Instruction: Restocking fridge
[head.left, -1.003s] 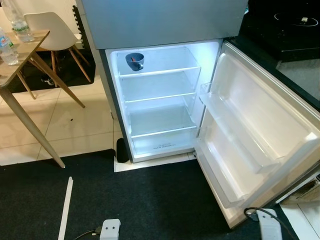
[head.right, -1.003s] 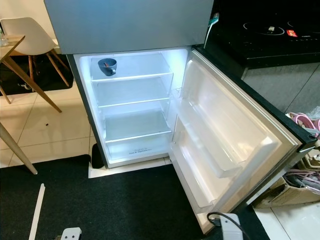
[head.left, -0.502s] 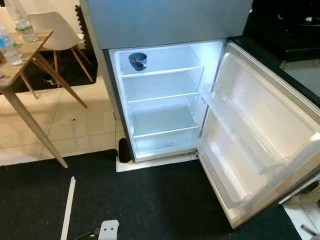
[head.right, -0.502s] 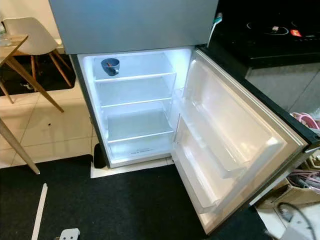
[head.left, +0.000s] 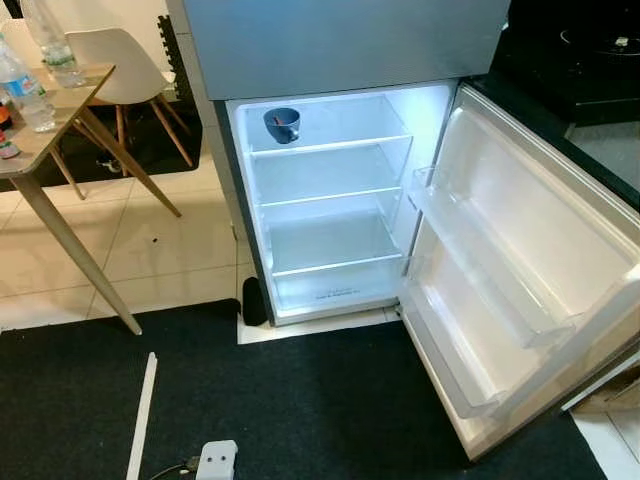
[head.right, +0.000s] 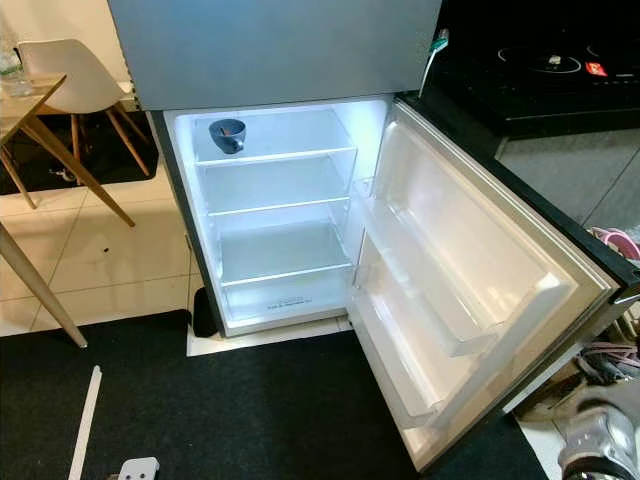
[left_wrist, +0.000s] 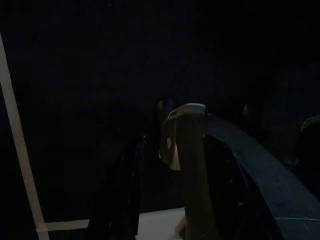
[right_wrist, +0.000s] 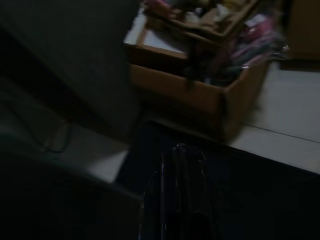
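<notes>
Fridge (head.left: 330, 200): lower door (head.left: 530, 270) swung wide to the robot's right; interior lit; three clear shelves and the door bins bare of stock.
Cup (head.left: 282, 123): small blue cup on the top shelf, left side, near the front edge; the sole item inside.
Stock to load: water bottles (head.left: 25, 90) stand on the wooden table (head.left: 60, 120) to the robot's left, well apart from the fridge; a white chair (head.left: 110, 60) sits behind it.
Handling: the bottles are likely light to moderate in weight, smooth and somewhat slippery, with thin walls that yield under pressure; best taken around the mid-body, upright.
Left gripper (left_wrist: 165, 165): hangs low over dark floor; the view is very dark, but its fingers appear parted, with nothing between them.
Right gripper (right_wrist: 175, 185): hangs low near a cardboard box (right_wrist: 200, 95) of clutter; whether its fingers are apart or together cannot be told.
Edges: the door's outer corner juts toward the robot's right side; table legs splay out at left.
Open room: dark mat (head.left: 300, 400) before the fridge offers standing space; a white strip (head.left: 140, 410) lies on it.
</notes>
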